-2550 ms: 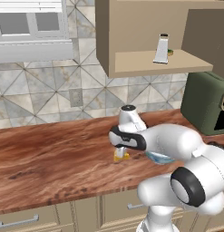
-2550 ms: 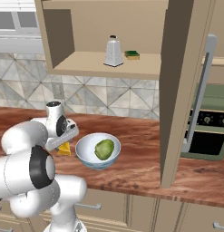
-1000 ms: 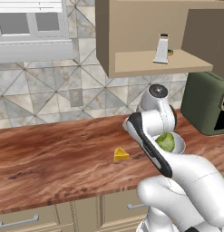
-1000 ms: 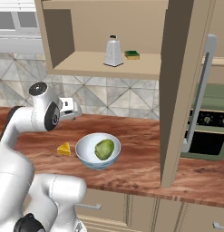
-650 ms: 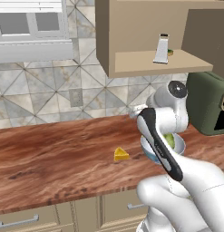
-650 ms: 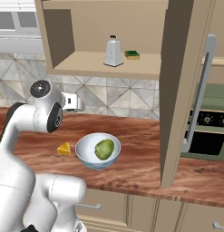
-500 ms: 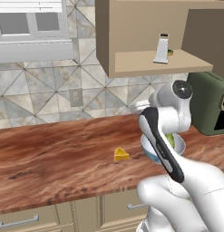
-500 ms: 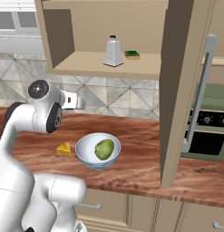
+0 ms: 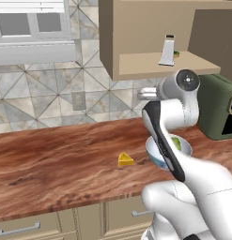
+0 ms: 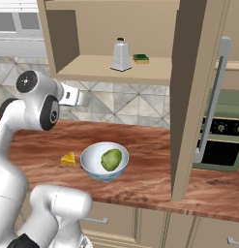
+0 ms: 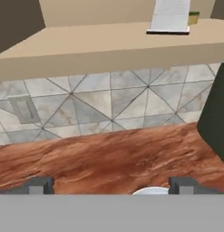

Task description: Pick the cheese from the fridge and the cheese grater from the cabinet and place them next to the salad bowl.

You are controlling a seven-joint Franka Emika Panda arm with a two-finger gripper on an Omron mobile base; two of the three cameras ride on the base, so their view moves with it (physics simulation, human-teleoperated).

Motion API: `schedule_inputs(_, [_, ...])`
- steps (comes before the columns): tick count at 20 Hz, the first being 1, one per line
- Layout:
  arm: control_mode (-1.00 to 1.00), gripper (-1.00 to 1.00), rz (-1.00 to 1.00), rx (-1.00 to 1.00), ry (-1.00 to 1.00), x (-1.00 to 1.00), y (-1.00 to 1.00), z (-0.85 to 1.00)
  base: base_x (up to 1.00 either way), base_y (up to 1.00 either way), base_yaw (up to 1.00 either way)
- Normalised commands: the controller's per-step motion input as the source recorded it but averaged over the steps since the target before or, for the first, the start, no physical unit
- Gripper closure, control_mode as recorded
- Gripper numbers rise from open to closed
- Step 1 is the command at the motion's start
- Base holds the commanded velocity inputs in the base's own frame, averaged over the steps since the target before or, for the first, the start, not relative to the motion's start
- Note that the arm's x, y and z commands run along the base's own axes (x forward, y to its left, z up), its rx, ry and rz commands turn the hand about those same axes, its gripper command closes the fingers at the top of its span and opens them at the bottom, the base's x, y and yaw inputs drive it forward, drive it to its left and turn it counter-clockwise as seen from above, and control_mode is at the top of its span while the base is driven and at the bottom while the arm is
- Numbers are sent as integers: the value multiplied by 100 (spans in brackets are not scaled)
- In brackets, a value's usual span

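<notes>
Raised since the earlier frames, the claw (image 11: 111, 186) has left the cheese on the worktop and now sits high against the tiled wall, just under the cabinet (image 9: 136, 37) shelf. Its jaws stand wide apart and carry nothing; in the hand view the two tips sit at opposite sides with bare worktop (image 11: 109, 154) between them.

Above the claw and a little to its right, the cheese grater (image 10: 121, 54) stands upright on the cabinet shelf, with a small green-and-yellow sponge block (image 10: 141, 58) just beside it.

Below the claw, the salad bowl (image 10: 104, 161) with its green lettuce ball rests on the worktop; its white rim shows at the bottom of the hand view. The cheese (image 9: 126, 159) wedge lies on the worktop close beside the bowl, apart from the claw. A dark green oven unit (image 9: 220, 112) stands to the right.
</notes>
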Motion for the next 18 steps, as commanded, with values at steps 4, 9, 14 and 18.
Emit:
schedule_inputs(4, [-100,-100,-11,0,-9,4,-13,63,0,0,0])
schedule_inputs(9, [-100,-100,-1,0,-7,7,-16,54,0,0,0])
schedule_inputs(14, [-100,-100,0,0,-7,9,-29,44,0,0,0])
schedule_inputs(18, [-100,-100,-1,0,-8,13,-26,40,0,0,0])
